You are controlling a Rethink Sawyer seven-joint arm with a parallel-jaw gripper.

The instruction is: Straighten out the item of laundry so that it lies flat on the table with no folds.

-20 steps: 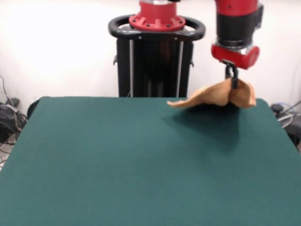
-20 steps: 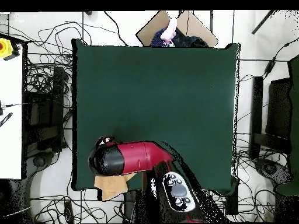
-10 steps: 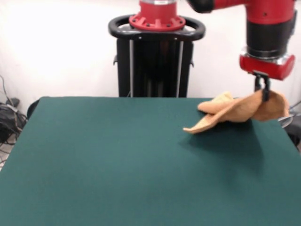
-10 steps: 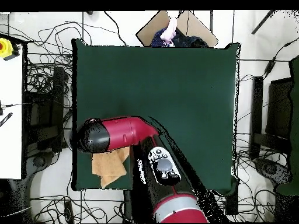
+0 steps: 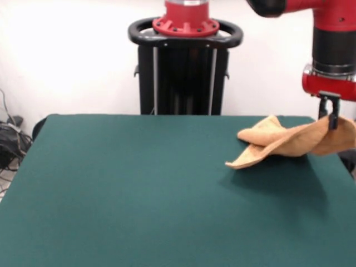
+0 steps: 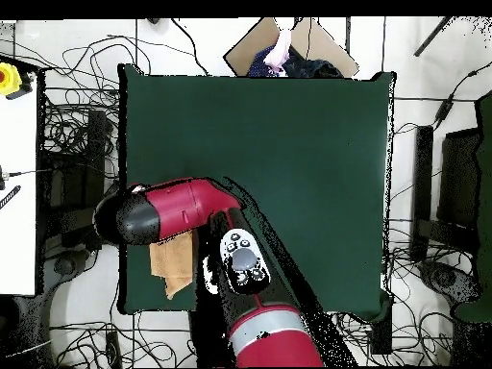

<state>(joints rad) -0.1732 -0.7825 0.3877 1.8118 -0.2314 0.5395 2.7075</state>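
The peach-tan towel (image 5: 283, 142) hangs folded and creased from my gripper (image 5: 331, 123) at the right edge of the front view, over the dark green table (image 5: 139, 189). The gripper is shut on the towel's raised right part; the towel's left end trails down to a point that touches the table. In the overhead view the towel (image 6: 173, 264) shows below the red arm (image 6: 163, 211), near the table's (image 6: 288, 154) left edge. The gripper itself is hidden under the arm there.
The robot's black pedestal (image 5: 184, 67) stands behind the table's far edge. Cables lie on the floor all round the table (image 6: 72, 125). A cardboard piece and dark cloth (image 6: 288, 53) lie beyond the table's top edge in the overhead view.
My arm has carried the towel to the right in the front view, out to the table's side edge. The towel has stayed at the same height, and its trailing end has been dragged along.
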